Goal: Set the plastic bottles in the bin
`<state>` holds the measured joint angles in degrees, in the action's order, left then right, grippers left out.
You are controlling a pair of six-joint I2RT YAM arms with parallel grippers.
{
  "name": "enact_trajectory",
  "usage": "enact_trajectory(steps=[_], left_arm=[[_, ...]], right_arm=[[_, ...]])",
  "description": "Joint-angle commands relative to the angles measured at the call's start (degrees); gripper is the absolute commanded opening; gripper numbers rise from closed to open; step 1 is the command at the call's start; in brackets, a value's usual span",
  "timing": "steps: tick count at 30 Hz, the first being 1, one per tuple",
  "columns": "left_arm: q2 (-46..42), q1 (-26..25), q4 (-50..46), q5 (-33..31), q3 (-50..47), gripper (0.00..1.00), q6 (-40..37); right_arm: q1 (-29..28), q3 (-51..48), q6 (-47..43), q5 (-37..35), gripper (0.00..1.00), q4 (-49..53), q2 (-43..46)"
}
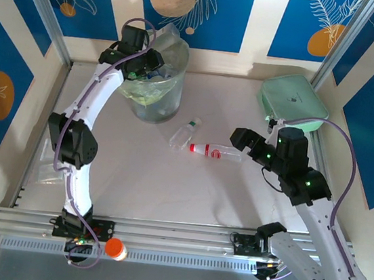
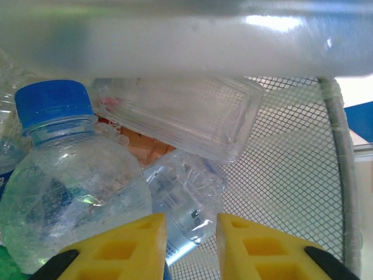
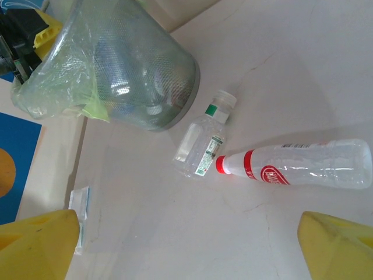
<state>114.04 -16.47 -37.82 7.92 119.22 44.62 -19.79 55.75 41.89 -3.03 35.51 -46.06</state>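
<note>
Right gripper (image 3: 186, 256), yellow jaws spread wide, is hovering over white table (image 3: 280, 58); tall translucent green-lined bin (image 3: 134, 70) is standing beyond, left gripper (image 2: 189, 233) partly open inside; clear red-labelled plastic bottle (image 3: 303, 169) is lying just ahead, long axis running jaw-to-jaw, likely needing wrist turn.

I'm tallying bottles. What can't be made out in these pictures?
- Top view: bag and left gripper hide the bin's contents.
- Left wrist: blue-capped bottle and others overlap, cut off by edges; count unclear.
- Right wrist: print on small bottle and red-label bottle too small.
</note>
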Motion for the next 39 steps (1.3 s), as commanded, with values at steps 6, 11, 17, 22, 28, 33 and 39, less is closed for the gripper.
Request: enact_trajectory(steps=[6, 11, 17, 22, 28, 33, 39], left_arm=[[-8.06, -0.25, -1.45, 3.33, 2.97, 0.40, -2.70], [-15.43, -0.78, -5.48, 2.12, 1.43, 0.51, -5.17], [-31.88, -5.52, -3.63, -2.00, -17.47, 0.74, -4.49], [-42.58, -6.21, -2.42, -3.60, -33.01, 0.93, -0.38], [-49.51, -5.96, -3.78, -3.40, -42.42, 0.99, 2.84], [-53.83, -5.86, -1.49, -6.07, -47.19, 0.99, 4.48], [-55.88, -5.86, -0.06, -6.07, -48.78, 0.99, 2.49]], right_arm=[[-0.25, 3.02, -6.95, 3.94, 0.95, 1.71, -2.42], [-0.81, 5.37, -8.41, 0.60, 0.98, 5.53, -5.78], [-5.93, 6.16, -6.17, -12.45, 0.99, 7.98, -10.00], [-5.65, 7.88, 3.47, -17.06, 0.99, 10.43, -16.95], [-3.63, 13.08, 24.94, -13.05, 0.91, 18.19, -29.93], [-3.50, 17.02, 38.56, -10.91, 0.87, 23.08, -38.98], [-0.50, 17.05, 46.15, -5.61, 0.95, 19.34, -46.36]])
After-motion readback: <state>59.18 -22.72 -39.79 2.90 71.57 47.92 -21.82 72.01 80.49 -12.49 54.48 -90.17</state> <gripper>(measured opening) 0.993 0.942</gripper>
